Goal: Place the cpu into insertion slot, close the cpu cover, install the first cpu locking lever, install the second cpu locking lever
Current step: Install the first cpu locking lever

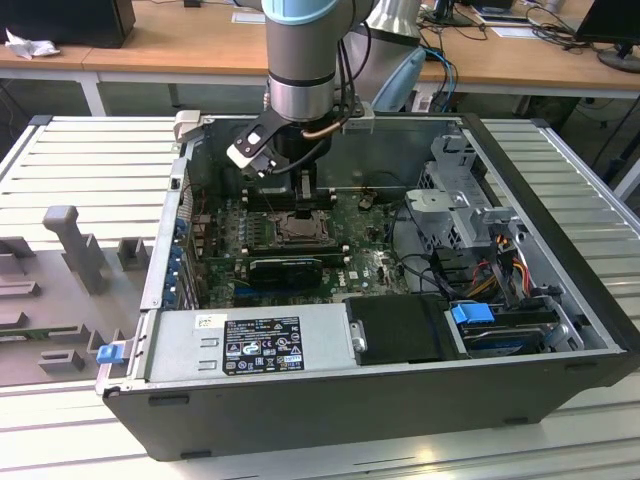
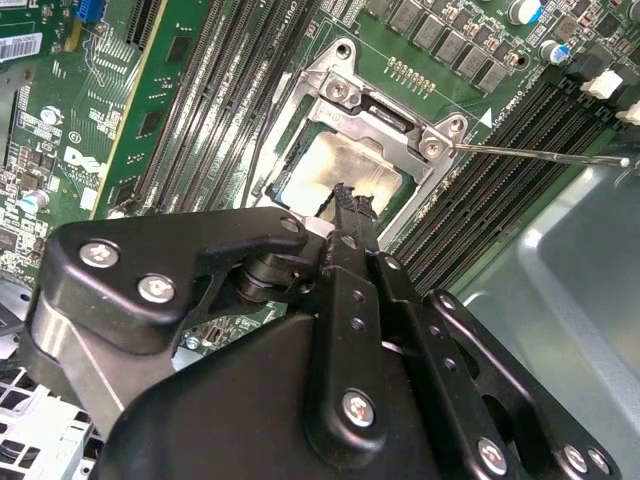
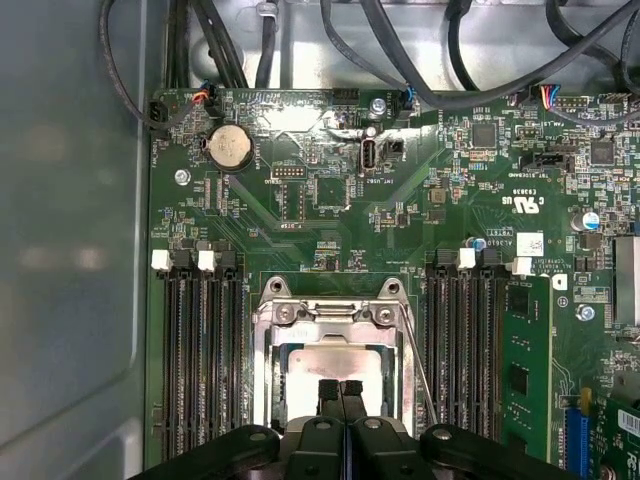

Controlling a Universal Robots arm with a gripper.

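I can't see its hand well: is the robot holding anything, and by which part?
Nothing, it seems. The tool is shut with nothing between its tips, right over the cpu.

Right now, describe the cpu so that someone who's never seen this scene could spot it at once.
In the open case, find the green board and the silver cover between two banks of black memory slots. The cpu is the pale square in its window, just below the claw. Nothing nearby is flat, square and pale like it.
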